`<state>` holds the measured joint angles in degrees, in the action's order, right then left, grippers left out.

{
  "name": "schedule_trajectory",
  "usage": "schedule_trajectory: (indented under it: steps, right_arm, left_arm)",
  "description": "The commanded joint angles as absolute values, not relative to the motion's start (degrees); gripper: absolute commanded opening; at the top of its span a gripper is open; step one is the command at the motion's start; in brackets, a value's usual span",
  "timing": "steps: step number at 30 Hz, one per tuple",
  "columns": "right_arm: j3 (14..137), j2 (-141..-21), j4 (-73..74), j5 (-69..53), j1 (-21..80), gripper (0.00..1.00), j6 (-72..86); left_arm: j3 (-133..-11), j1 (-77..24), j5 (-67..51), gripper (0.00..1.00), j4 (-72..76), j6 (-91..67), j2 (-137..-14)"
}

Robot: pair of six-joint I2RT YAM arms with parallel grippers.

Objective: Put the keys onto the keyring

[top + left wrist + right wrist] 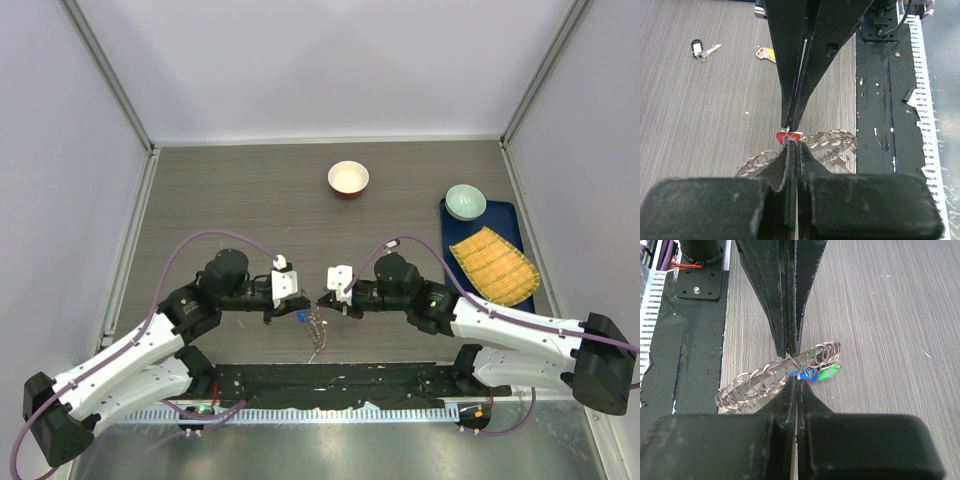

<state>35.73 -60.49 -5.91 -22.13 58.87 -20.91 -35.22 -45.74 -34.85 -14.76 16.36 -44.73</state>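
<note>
My left gripper and right gripper meet tip to tip at the table's near middle, both shut. The keyring, a thin metal ring fringed with small silvery rings, hangs edge-on below them. It also shows in the left wrist view and the right wrist view. In the left wrist view my left gripper pinches at a red key head. In the right wrist view my right gripper pinches a small ring, with a blue key and a green key on the keyring behind. A black key and a yellow key lie loose on the table.
A red-and-cream bowl stands at the back middle. A pale green bowl and a yellow bamboo mat sit on a blue tray at the right. A black strip runs along the near edge.
</note>
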Motion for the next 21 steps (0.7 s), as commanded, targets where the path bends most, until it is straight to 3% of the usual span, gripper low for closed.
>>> schedule_trajectory:
  steps: [1, 21]
  right_arm:
    - [37.4, -58.4, -13.7, -26.2, 59.4, 0.01, -21.5]
    - [39.6, -59.1, -11.6, -25.8, 61.5, 0.01, -24.1]
  left_arm:
    - [-37.4, -45.8, -36.7, 0.00, -9.6, 15.5, -45.4]
    - [-37.7, -45.8, -35.2, 0.00, -9.3, 14.9, -46.4]
